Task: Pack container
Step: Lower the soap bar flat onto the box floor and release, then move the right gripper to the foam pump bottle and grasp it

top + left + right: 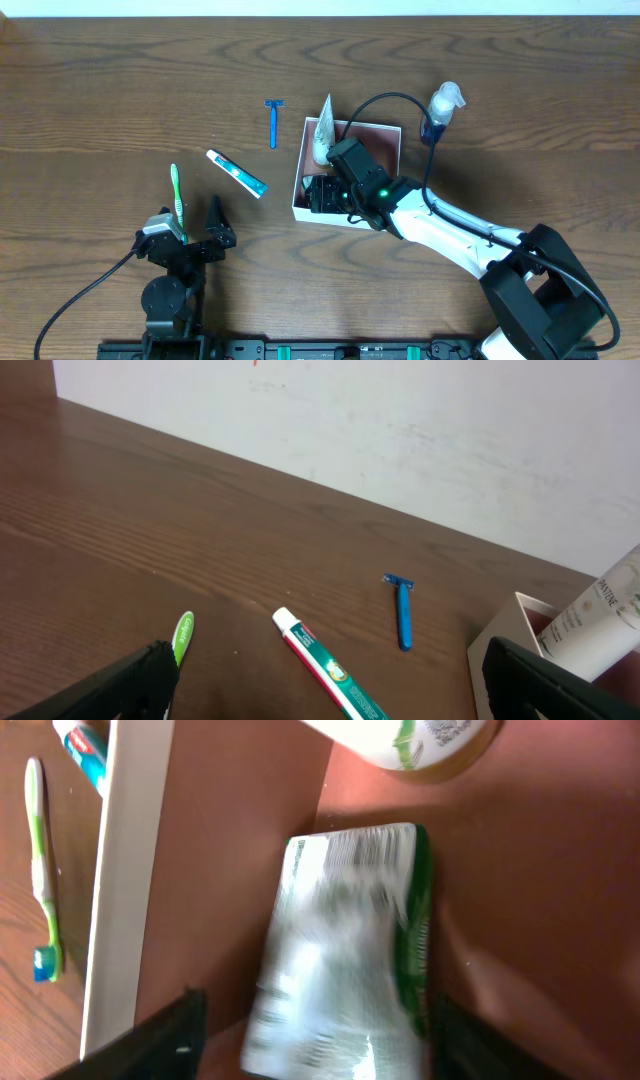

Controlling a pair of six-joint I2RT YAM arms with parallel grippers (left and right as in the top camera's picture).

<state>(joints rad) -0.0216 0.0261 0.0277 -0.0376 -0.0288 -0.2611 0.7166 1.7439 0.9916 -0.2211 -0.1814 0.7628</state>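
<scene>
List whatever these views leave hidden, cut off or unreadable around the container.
- Overhead: the right gripper covers the near part of the container, so what lies under it is hidden.
- Right wrist: the green-and-white packet is blurred, print unreadable; the white bottle is cut off by the top edge.
- Left wrist: the container runs off the right edge behind a finger of the left gripper.

Toothbrush point(183, 636), toothpaste point(328, 668) and razor point(403, 613) lie left of the container point(500, 625).

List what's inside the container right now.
White tube leans in a far corner; green-and-white packet lies flat on the container floor, between open fingers of the right gripper. Floor under the gripper is covered.
</scene>
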